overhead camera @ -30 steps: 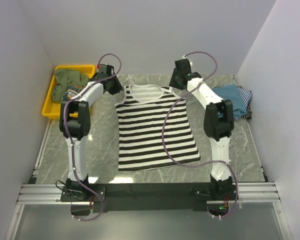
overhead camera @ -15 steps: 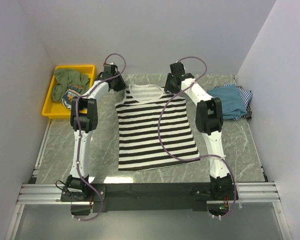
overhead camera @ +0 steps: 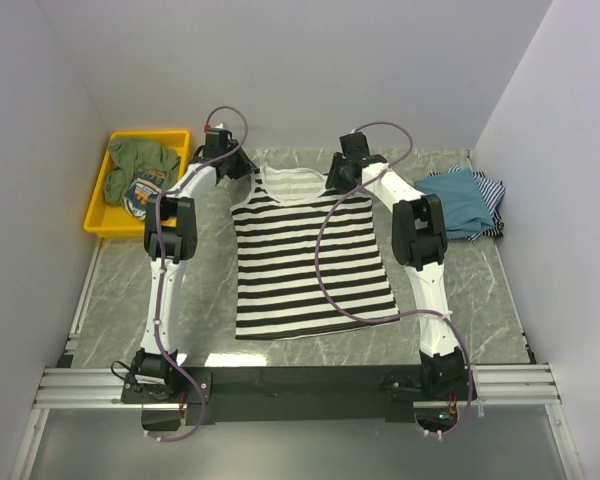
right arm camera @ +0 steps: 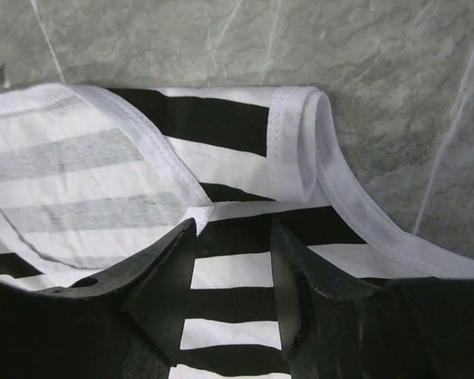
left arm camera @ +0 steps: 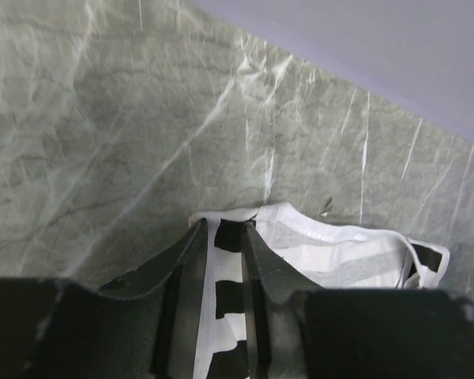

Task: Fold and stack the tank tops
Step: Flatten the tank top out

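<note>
The black-and-white striped tank top (overhead camera: 310, 260) lies spread flat on the table, neckline toward the back. My left gripper (overhead camera: 242, 168) is down at its left shoulder strap. In the left wrist view the gripper (left arm camera: 225, 227) is open by a narrow gap, and the strap (left arm camera: 225, 292) lies flat between the fingers. My right gripper (overhead camera: 338, 180) is over the right shoulder. There the gripper (right arm camera: 233, 225) is open wider, straddling striped cloth (right arm camera: 229, 272) just below the strap's folded end. A teal-blue tank top (overhead camera: 460, 200) lies on a thin-striped one (overhead camera: 492, 195) at the right.
A yellow tray (overhead camera: 98, 210) at the back left holds olive and patterned clothes (overhead camera: 140, 160). White walls close in the table at the back and both sides. Purple cables loop from each arm, the right one over the striped top.
Both arms swung inward and down onto the striped top's shoulder straps. The left jaws narrowed and the right jaws widened a little.
</note>
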Motion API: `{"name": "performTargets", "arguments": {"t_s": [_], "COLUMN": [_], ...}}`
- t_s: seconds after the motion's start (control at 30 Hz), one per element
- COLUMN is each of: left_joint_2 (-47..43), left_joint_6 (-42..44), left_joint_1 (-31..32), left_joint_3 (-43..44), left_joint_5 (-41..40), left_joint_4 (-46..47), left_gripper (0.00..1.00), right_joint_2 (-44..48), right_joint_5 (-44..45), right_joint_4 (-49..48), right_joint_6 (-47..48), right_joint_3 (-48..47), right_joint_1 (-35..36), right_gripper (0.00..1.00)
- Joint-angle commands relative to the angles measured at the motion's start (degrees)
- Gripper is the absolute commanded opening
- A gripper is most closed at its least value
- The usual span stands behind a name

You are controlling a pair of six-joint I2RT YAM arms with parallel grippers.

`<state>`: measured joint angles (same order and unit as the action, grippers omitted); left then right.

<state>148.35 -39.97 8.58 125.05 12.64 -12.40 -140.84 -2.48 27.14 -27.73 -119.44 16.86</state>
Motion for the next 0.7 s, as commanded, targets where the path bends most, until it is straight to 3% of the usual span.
{"name": "performTargets", "arguments": {"t_s": [0.0, 0.13, 0.67], "left_joint_2": [-0.52, -1.58, -4.82], "left_joint_6": [-1.08, -1.26, 0.41], "left_joint_1": [-0.49, -0.49, -0.58], "left_joint_3": [1.07, -0.77, -2.53], "left_joint_5": [1.59, 2.38, 3.45], "left_joint_4": [5.19, 6.86, 8.18], "left_gripper": [0.29, 0.28, 0.28], "right_joint_2": [1.09, -0.23, 0.72], "right_joint_5": [-0.16, -0.59, -5.43], "right_joint_4": [-3.49, -5.59, -13.78], "right_joint_6": [-2.86, -4.88, -10.51], "right_joint_3": [-0.70, -2.29, -2.30], "right_joint_1": [-0.69, -1.83, -5.35], "right_gripper": [0.48, 0.39, 0.36]}}
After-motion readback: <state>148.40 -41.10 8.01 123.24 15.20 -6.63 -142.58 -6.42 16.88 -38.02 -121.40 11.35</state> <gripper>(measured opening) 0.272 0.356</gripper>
